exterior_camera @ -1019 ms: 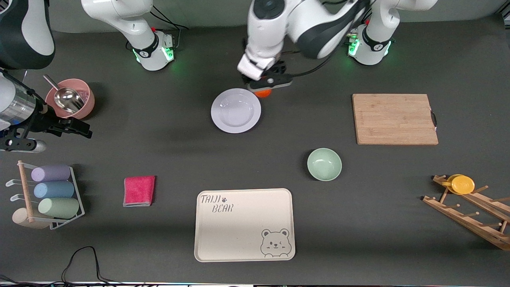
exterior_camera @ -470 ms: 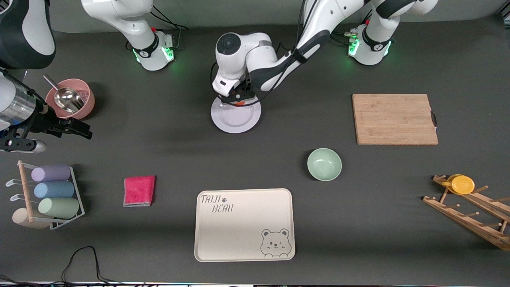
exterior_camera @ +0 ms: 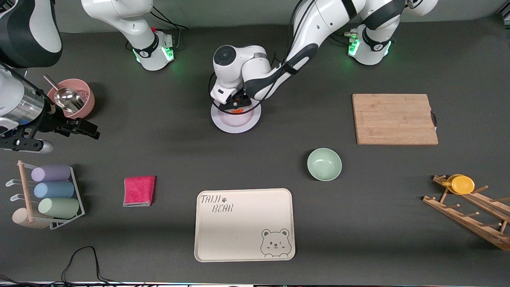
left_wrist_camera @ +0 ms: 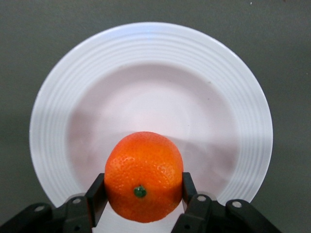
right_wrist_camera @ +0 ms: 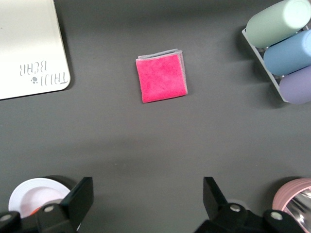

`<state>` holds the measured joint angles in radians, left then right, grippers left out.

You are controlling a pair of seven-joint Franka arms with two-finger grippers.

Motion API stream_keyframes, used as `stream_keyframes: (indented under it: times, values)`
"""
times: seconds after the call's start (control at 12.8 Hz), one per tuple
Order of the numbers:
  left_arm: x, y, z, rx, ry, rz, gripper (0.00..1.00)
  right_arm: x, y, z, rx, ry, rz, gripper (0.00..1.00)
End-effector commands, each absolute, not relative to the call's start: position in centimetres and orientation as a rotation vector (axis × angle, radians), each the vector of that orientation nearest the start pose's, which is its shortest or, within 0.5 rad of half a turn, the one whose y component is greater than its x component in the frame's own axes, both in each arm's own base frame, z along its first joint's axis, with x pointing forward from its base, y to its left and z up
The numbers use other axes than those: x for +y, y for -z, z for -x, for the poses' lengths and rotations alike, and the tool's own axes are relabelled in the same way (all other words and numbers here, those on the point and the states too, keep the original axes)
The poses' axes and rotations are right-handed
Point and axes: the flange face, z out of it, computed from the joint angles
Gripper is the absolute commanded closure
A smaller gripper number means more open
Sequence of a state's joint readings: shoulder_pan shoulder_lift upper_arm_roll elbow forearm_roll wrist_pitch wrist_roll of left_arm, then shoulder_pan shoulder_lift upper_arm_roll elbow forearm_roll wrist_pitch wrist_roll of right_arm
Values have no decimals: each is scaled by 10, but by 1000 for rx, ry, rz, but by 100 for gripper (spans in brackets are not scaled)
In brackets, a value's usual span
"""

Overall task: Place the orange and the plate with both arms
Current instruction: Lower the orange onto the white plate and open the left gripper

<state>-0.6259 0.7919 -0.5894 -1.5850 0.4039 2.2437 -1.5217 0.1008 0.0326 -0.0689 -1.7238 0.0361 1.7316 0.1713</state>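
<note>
Robot lab: two arms, staged tabletop (exterior_camera: 167,151)

Swung left gripper (exterior_camera: 235,107) w/ orange (exterior_camera: 238,110) from beside plate (exterior_camera: 236,121), at its edge toward left arm's end, to over plate's middle. Dropped lower, orange just above plate's well, fingers (left_wrist_camera: 188,187) clamped on both sides. Nudged right gripper (exterior_camera: 85,129) a bit toward table centre, up in air near pink bowl (exterior_camera: 85,104).

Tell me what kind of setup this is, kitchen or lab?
Most likely a lab tabletop staged with kitchen props: two arm bases bolted onto a dark mat, with a cutting board, bear-print tray and wooden dish rack spread out. The left gripper holds an orange over a plate.
</note>
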Motion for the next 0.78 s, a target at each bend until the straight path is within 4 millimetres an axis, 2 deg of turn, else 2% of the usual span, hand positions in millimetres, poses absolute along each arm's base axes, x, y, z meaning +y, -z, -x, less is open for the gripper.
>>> stream_keyframes:
  times: [0.0, 0.08, 0.16, 0.24, 0.47, 0.63, 0.71]
  values:
    - [-634, -233, -308, -331, -91, 3168, 100, 25, -548, -570, 281, -45, 3025, 0]
    - [-634, -233, -308, -331, -91, 3168, 100, 31, -545, -570, 298, -69, 2956, 0]
    - [-633, -232, -309, -331, -88, 3165, 30, 32, -543, -570, 320, -81, 2921, 0]
    - [-633, -233, -309, -324, -81, 3165, 0, 33, -541, -570, 323, -89, 2907, 0]
    - [-632, -241, -315, -337, -68, 3168, 0, 39, -528, -569, 347, -136, 2829, 0]
    - [-632, -261, -332, -368, -37, 3185, 0, 39, -524, -569, 349, -142, 2829, 0]
    - [-621, -270, -351, -399, -18, 3173, 0, 40, -520, -568, 348, -153, 2827, 0]
